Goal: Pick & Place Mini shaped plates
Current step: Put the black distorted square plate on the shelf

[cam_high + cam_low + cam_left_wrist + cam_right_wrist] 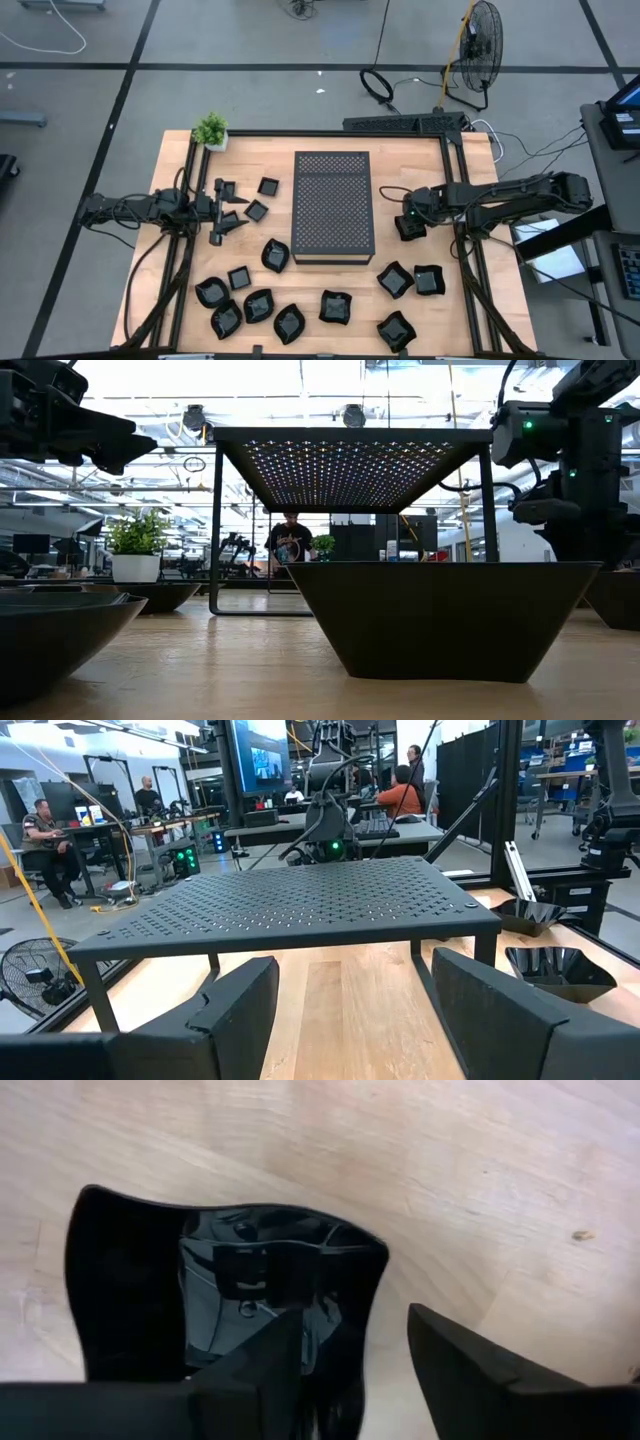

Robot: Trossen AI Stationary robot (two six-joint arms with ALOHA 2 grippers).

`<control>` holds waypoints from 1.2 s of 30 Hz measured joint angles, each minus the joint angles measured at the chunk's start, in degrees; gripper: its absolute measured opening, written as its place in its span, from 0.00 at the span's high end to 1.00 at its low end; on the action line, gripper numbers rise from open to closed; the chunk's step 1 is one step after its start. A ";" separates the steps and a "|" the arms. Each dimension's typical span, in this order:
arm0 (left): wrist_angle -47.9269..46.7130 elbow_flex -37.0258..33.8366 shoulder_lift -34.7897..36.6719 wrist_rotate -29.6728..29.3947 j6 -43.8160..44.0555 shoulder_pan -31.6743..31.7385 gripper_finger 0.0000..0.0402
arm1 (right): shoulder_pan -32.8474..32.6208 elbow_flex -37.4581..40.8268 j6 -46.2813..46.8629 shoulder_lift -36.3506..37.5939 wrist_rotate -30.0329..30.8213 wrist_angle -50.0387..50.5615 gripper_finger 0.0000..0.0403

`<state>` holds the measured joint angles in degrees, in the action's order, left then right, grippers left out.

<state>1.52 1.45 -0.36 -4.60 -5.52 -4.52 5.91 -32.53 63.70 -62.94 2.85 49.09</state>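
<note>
While glossy black mini shaped plates [330, 307] lie scattered over the wooden table [420, 170], the right gripper [355, 1370] straddles one plate's [200, 1270] wavy rim, jaws partly apart, one finger inside the dish. The left gripper [222, 212] hovers wide open, holding nothing.

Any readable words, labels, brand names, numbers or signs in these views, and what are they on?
None can be read.
Mini shaped plates, perforated box, plant pot: no markings visible.
Room screens behind the table: lit, content too blurred to read.
Floor fan: no legible label.
</note>
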 joint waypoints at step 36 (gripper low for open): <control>0.00 0.00 0.00 0.00 0.00 0.00 0.33 | 5.19 -0.04 -16.24 0.04 18.05 -17.88 1.00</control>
<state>1.52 1.45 -0.36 -4.60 -5.52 -4.52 11.10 -32.57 47.45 -62.89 20.90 31.21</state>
